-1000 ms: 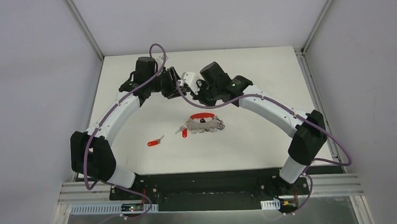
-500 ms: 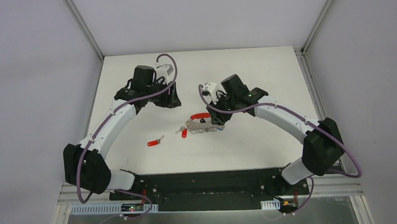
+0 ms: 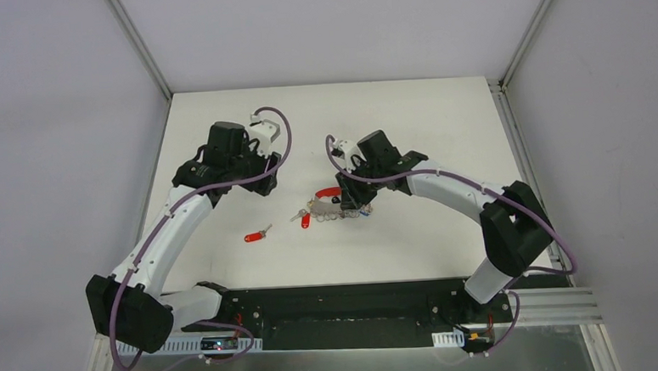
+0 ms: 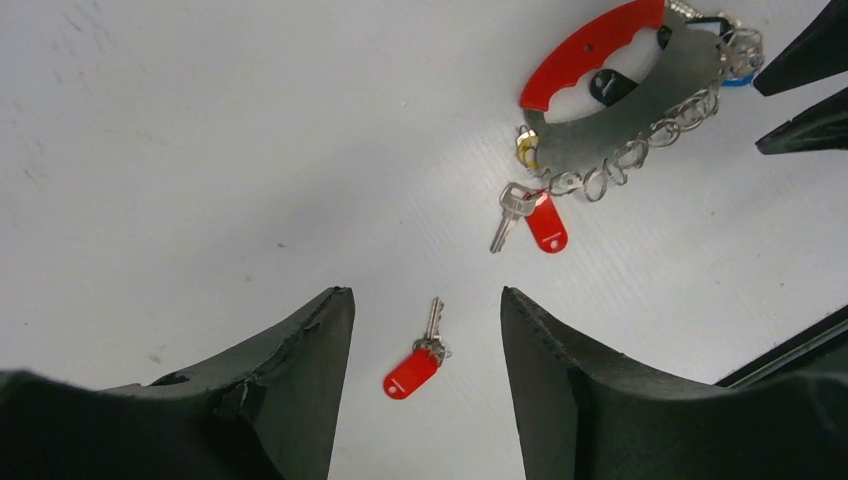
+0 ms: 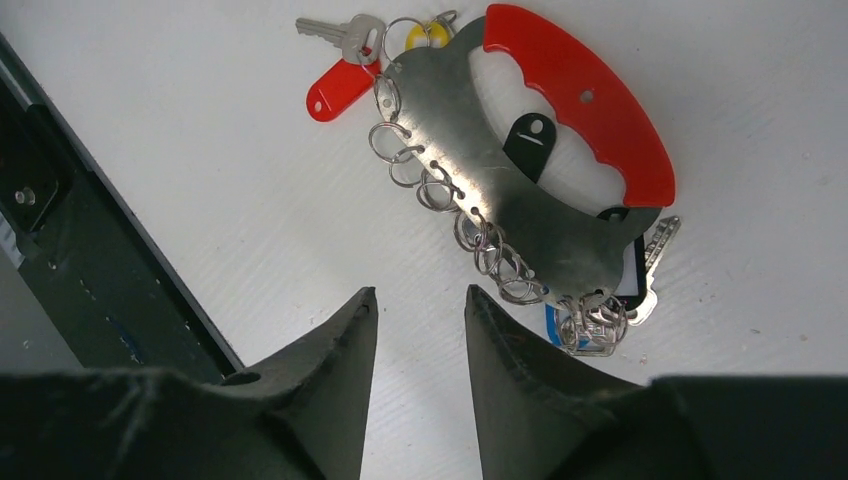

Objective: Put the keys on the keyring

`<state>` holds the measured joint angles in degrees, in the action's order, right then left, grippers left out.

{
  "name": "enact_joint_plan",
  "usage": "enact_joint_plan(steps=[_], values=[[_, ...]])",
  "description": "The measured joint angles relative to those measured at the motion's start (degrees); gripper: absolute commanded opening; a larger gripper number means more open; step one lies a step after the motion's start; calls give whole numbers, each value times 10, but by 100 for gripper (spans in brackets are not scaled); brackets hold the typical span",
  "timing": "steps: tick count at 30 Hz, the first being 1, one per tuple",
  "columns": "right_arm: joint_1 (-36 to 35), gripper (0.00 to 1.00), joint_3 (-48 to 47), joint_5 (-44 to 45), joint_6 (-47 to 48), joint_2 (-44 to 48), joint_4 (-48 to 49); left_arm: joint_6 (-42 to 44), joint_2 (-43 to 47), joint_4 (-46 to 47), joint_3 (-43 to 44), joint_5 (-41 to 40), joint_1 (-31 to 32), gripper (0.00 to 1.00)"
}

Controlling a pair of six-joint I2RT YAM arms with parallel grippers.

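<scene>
A loose silver key with a red tag (image 3: 258, 235) lies on the white table left of centre; in the left wrist view the key (image 4: 418, 362) shows between my fingers, well below them. The keyring (image 3: 335, 204), a grey metal plate with a red curved band and several rings, lies at the centre and also shows in both wrist views (image 4: 620, 110) (image 5: 520, 190). A second red-tagged key (image 5: 340, 85) hangs at its left end. My left gripper (image 3: 261, 179) is open and empty, behind the loose key. My right gripper (image 3: 358, 201) is open and empty over the keyring's right end.
The black base rail (image 3: 340, 300) runs along the table's near edge, close to the right gripper in the right wrist view (image 5: 60, 230). Grey enclosure walls stand at the left, right and back. Blue, black and yellow tags cluster on the keyring.
Both arms drew apart from the back centre. The left gripper swung left and nearer, toward the loose key. The right gripper came down to the keyring's right end.
</scene>
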<state>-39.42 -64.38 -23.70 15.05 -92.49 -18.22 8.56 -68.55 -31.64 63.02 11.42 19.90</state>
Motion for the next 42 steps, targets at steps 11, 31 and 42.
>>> enact_joint_plan(steps=[11,31,42], values=[[-69,40,-28,72,-11,-49,9,46,62,-23,-21,-64,-1,60],[-3,40,8,90,10,-37,-9,43,68,-23,-31,-74,-1,60],[-19,40,30,101,28,-44,-5,43,68,-23,-31,-71,-1,60]])
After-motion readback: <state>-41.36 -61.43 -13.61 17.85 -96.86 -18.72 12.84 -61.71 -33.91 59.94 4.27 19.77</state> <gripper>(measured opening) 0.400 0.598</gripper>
